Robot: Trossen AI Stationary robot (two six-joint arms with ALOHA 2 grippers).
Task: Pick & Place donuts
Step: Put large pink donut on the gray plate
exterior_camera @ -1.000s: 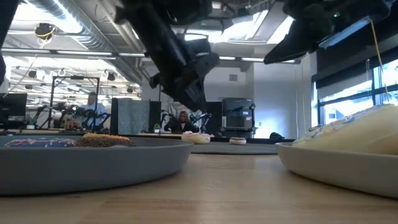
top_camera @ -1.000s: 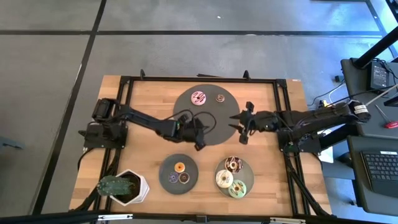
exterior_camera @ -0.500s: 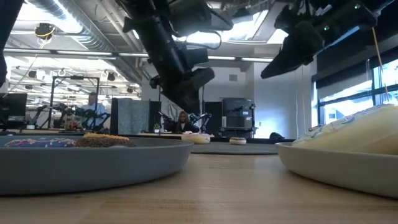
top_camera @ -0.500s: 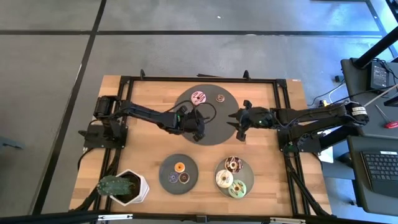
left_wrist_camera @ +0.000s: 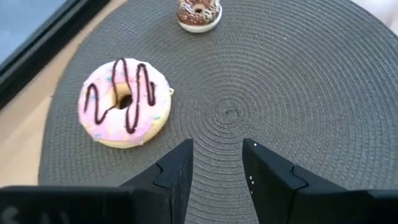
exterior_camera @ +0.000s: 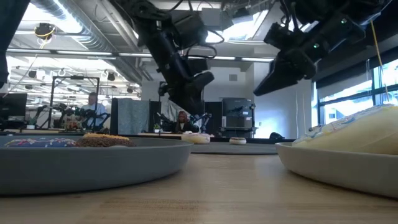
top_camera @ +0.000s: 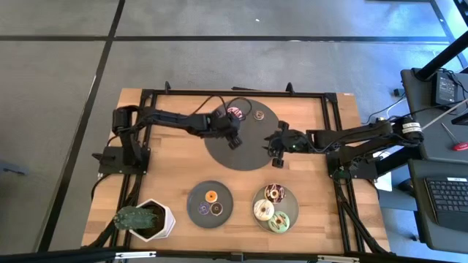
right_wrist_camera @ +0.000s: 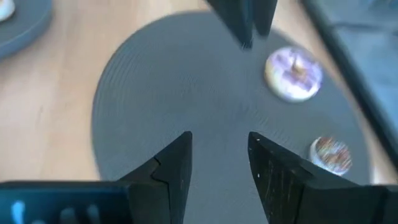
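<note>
Grey woven mat (top_camera: 238, 133) sits round at the far middle of my wooden bench (top_camera: 175, 153), and both arms reach in over it. My left end effector (top_camera: 232, 139) hangs above the mat's centre with its fingers (left_wrist_camera: 176, 176) apart and nothing between them; in its wrist view the pink donut (left_wrist_camera: 124, 102) with chocolate drizzle lies on the mat just beside it, untouched, and a mini brown donut (left_wrist_camera: 198, 13) rests farther off near the mat's edge. From above I see those same two at the mat's far side.

My right end effector (top_camera: 276, 144) hovers at the mat's right rim, its fingers (right_wrist_camera: 168, 167) also spread and empty.

On the near side of the bench I have two round grey plates. One plate (top_camera: 197, 206) carries the mini orange donut (top_camera: 211, 196) and the mini purple donut (top_camera: 216, 209), close together. The other plate (top_camera: 292, 204), to its right, carries the chocolate-sprinkled donut (top_camera: 275, 193), the white donut (top_camera: 263, 210) and the green donut (top_camera: 278, 221) bunched up, touching or nearly so.

A potted cactus (top_camera: 141, 218) stands at the near left corner.
</note>
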